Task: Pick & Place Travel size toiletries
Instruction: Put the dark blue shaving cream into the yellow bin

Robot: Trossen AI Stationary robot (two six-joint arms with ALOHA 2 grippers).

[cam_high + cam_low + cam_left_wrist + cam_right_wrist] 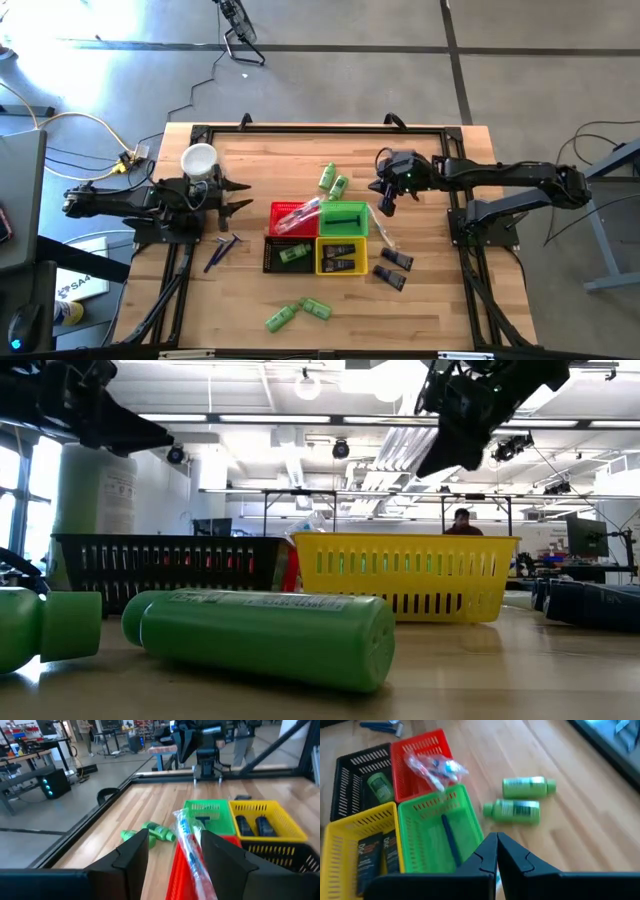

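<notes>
Four small baskets sit together mid-table: red [293, 217], green [343, 218], black [289, 255] and yellow [342, 256]. A clear toothbrush packet [432, 766] lies in the red basket, its end leaning on the green basket's rim. The yellow basket holds two dark tubes [372, 854], the black one a green bottle [380, 787], and the green one a dark blue stick [451, 839]. Two green bottles [333, 181] lie beyond the baskets, two more [298, 314] near the front. My left gripper [238, 198] hovers open, left of the red basket. My right gripper [496, 849] hangs shut beyond the green basket's far right corner.
A white cup [198, 160] stands at the far left beside my left arm. Blue sticks [222, 250] lie left of the black basket. Two dark tubes [395, 270] lie right of the yellow basket. A person [462, 520] sits in the room behind the table.
</notes>
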